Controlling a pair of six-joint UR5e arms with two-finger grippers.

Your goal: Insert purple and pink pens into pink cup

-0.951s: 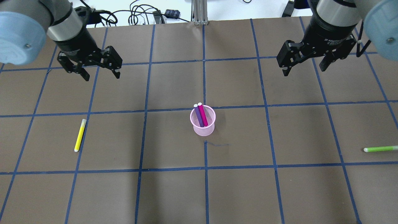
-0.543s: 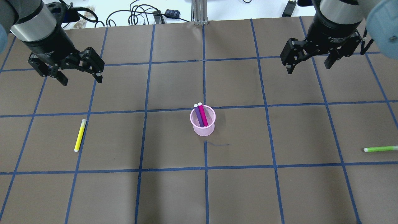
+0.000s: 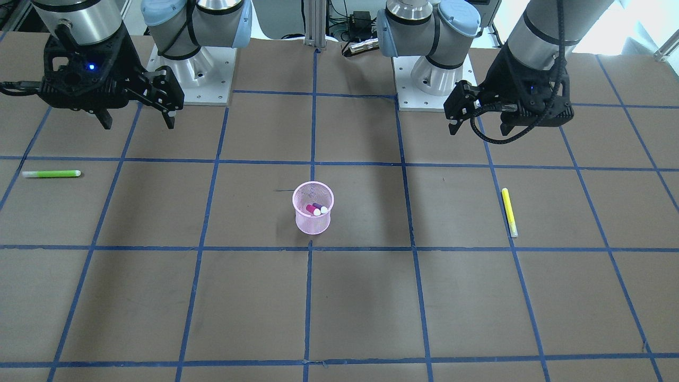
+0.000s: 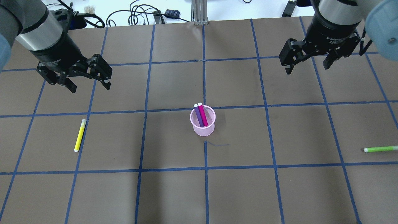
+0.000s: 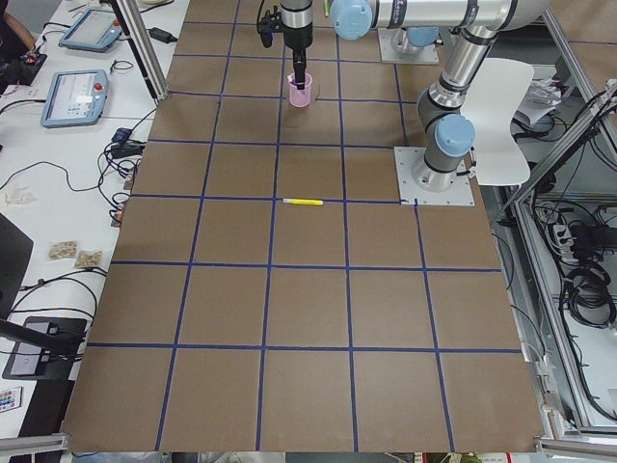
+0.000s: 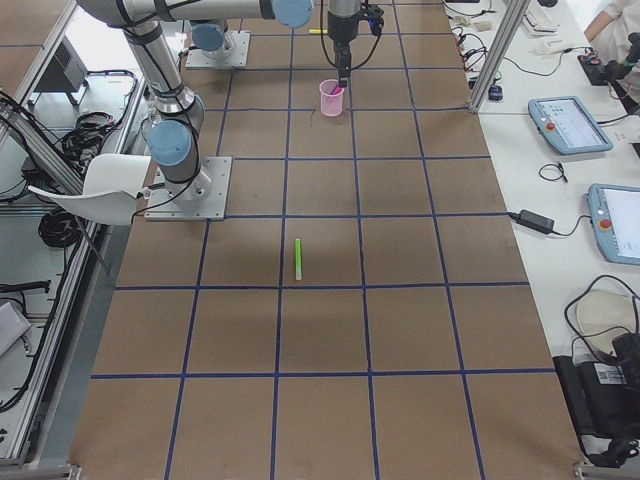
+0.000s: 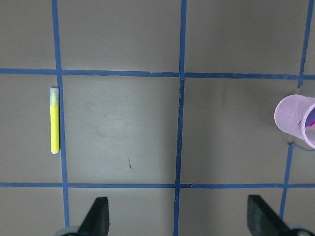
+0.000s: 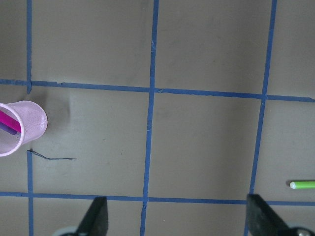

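Two pens lean inside the pink cup (image 4: 203, 131), which stands upright near the middle of the table (image 4: 248, 186), beside a crossing of the blue grid lines. The purple pen (image 4: 198, 115) and the pink pen (image 4: 203, 114) lie side by side with their long axes almost parallel, the purple one on the robot's left. Both are tilted, with their lower ends down in the cup and their white-capped ends sticking up over the rim on the side away from the robot. The overhead view shows their full slant and length. The front-facing view looks at them almost end-on, so little more than the two white caps shows, touching or nearly so. Both arms hang above the table, well apart from the cup. The left gripper (image 4: 90, 88) has its fingers spread wide and holds nothing, and the right gripper (image 4: 307, 69) is the same. Each wrist view confirms this, with the fingertips at opposite lower corners and bare table between them. The left wrist view also catches a yellow pen (image 4: 80, 135) lying flat along a grid line, with the cup at its right edge. The right wrist view shows the cup at its left edge and only the tip of a green pen (image 4: 380, 149). In the side views the cup is small and the pens cannot be made out.
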